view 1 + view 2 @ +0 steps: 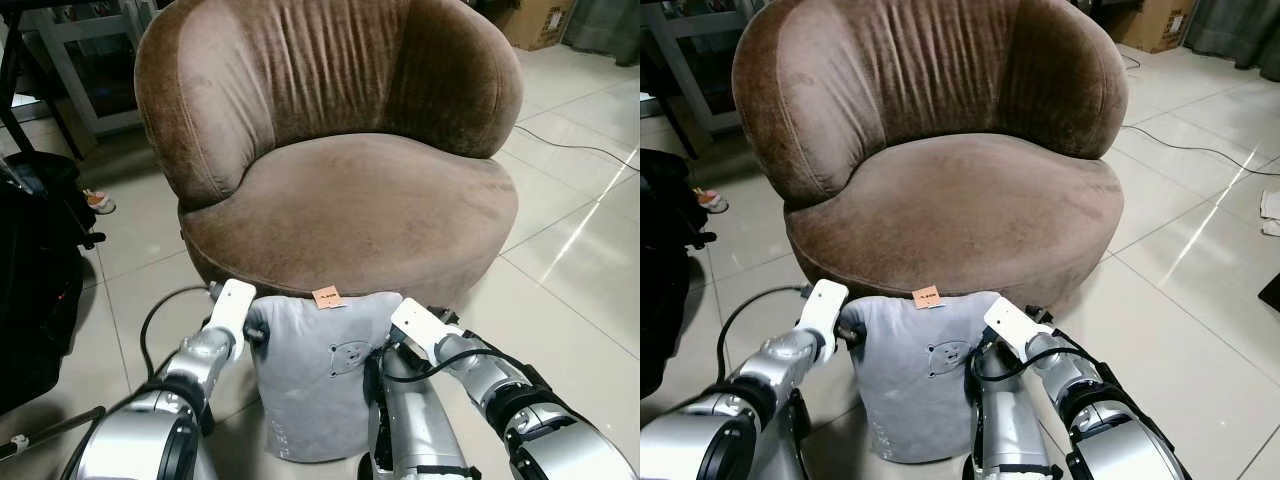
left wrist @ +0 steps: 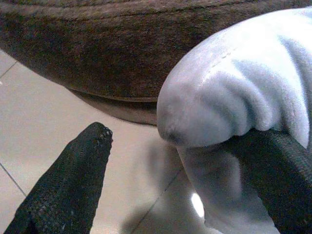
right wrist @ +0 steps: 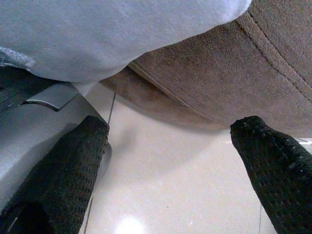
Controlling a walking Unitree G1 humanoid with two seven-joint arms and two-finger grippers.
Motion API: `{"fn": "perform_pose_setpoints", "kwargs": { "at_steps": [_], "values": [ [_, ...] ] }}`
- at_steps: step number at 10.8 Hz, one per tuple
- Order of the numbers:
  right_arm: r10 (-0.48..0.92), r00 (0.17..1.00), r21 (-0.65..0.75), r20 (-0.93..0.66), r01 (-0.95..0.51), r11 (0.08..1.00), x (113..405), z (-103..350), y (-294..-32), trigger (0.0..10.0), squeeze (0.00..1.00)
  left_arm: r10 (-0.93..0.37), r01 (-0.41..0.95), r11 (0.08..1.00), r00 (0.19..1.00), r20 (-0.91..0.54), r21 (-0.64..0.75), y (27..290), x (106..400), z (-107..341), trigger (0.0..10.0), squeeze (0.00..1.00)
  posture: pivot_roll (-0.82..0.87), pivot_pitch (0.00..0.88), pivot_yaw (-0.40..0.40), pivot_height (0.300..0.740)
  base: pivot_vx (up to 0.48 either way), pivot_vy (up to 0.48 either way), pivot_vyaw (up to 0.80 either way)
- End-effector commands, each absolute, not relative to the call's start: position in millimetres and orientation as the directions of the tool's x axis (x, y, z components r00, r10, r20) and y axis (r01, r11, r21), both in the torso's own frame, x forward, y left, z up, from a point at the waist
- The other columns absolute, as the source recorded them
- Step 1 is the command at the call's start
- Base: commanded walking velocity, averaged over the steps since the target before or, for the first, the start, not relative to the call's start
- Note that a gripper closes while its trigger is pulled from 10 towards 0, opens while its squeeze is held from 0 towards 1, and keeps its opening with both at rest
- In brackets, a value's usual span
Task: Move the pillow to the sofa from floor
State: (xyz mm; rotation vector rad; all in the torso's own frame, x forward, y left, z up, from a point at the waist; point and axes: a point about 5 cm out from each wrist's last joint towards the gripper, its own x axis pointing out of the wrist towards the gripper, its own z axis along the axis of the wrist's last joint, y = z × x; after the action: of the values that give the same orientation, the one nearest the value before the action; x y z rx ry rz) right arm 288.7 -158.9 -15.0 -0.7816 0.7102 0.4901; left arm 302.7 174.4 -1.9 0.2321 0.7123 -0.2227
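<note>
Grey pillow [image 1: 318, 375] upright, touching the sofa [image 1: 340, 170] front edge — both grippers flank it. Left gripper [image 2: 195, 161] fingers spread, one pressing the pillow's corner; right gripper [image 3: 170, 161] fingers spread, holding nothing.

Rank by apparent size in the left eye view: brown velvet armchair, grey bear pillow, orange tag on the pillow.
1. Brown velvet armchair, largest.
2. Grey bear pillow, though nearer the camera.
3. Orange tag, smallest.

The right gripper [image 3: 170, 161] has its two black fingers [image 3: 63, 170] spread wide apart over pale floor [image 3: 165, 185]. The grey pillow [image 3: 117, 34] bulges close by, touching the brown sofa [image 3: 243, 73], beside a silver robot part [image 3: 29, 131].
</note>
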Motion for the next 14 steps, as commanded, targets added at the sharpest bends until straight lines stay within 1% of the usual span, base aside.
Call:
{"fn": "perform_pose_setpoints", "kwargs": {
  "at_steps": [1, 2, 3, 4, 7, 14],
  "values": [
    [0.092, 0.469, -0.33, -0.879, -0.736, 0.591, 238.2, -56.1, -162.8, 10.0, 0.0, -0.14, 0.312, 0.937, 0.744, -0.653, 0.154, 168.7, 313.3, 8.3, 10.0, 0.0, -0.22, 0.0, 0.047, 0.381, 0.0, 0.0, 0.0],
    [0.097, 0.461, -0.319, -0.882, -0.736, 0.597, 237.4, -56.6, -162.8, 10.0, 0.0, -0.156, 0.329, 0.931, 0.747, -0.646, 0.156, 165.3, 314.7, 9.7, 10.0, 0.0, -0.22, 0.0, 0.049, 0.381, 0.0, 0.0, 0.0],
    [0.098, 0.458, -0.317, -0.884, -0.739, 0.595, 237.1, -56.8, -162.8, 10.0, 0.0, -0.158, 0.338, 0.927, 0.746, -0.647, 0.163, 164.1, 314.4, 9.2, 7.2, 0.0, -0.23, 0.0, 0.051, 0.381, 0.0, 0.0, 0.0],
    [0.097, 0.453, -0.316, -0.886, -0.743, 0.591, 236.5, -57.1, -163.0, 10.0, 0.0, -0.151, 0.347, 0.92, 0.741, -0.654, 0.181, 161.8, 312.5, 6.8, 0.0, 0.0, -0.23, 0.0, 0.052, 0.381, 0.0, 0.0, 0.0],
    [0.098, 0.449, -0.312, -0.888, -0.746, 0.589, 235.2, -57.9, -163.5, 10.0, 0.0, -0.17, 0.352, 0.924, 0.732, -0.66, 0.152, 156.2, 310.5, 4.3, 0.0, 0.0, -0.23, 0.0, 0.053, 0.381, 0.0, 0.0, 0.0],
    [0.095, 0.444, -0.309, -0.891, -0.746, 0.59, 231.8, -60.0, -164.6, 10.0, 0.0, -0.207, 0.398, 0.906, 0.71, -0.673, 0.142, 148.1, 305.0, -1.3, 0.0, 0.0, -0.24, 0.0, 0.055, 0.381, 0.0, 0.0, 0.0]
  ]
}}
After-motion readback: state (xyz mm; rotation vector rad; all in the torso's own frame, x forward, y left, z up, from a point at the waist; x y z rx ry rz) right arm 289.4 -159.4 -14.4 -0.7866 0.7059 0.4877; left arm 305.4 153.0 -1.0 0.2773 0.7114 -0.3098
